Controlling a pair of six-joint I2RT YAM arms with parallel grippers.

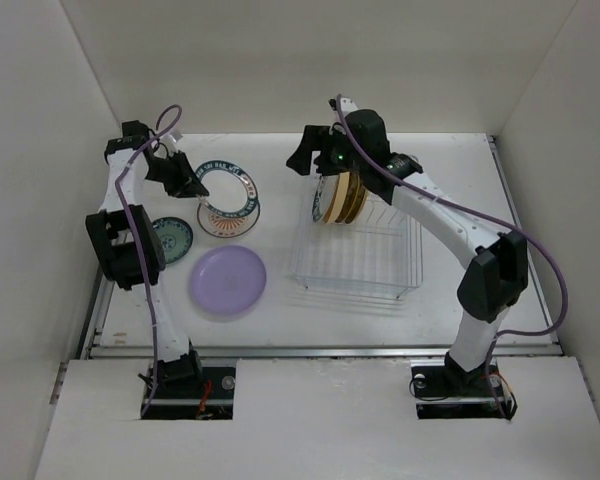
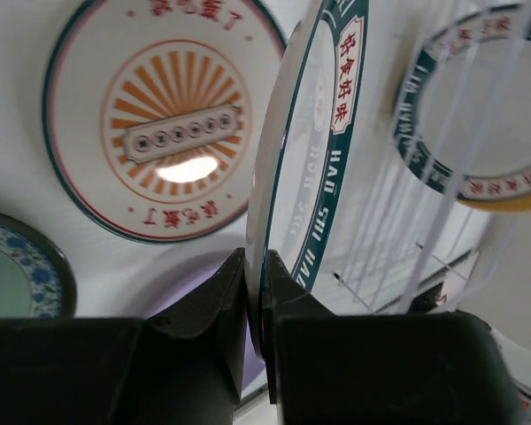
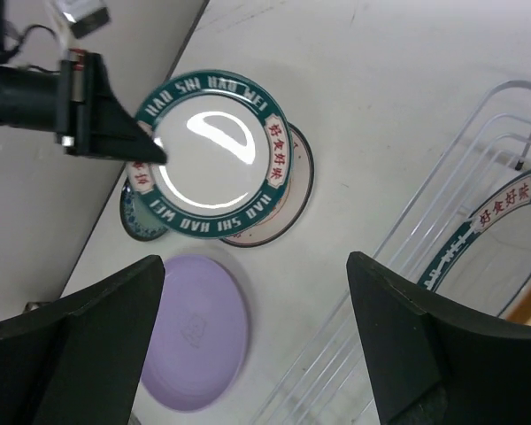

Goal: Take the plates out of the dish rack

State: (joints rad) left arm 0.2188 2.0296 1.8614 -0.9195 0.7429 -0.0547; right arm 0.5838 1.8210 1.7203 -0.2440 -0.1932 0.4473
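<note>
Pinching the edge of a green-rimmed white plate [image 1: 227, 188], the left gripper [image 1: 188, 184] has its jaws pressed together on it, holding it over the orange-patterned plate [image 1: 230, 226] that lies on the table [image 1: 450, 170]. Close by lie the small teal plate [image 1: 170, 238] and the lavender plate [image 1: 227, 282], both flat. To the right stands the dish rack [image 1: 365, 265], with several upright plates [image 1: 342, 198] in its far slots; the right gripper [image 1: 313, 160] hangs just above them, fingers spread wide, holding nothing
</note>
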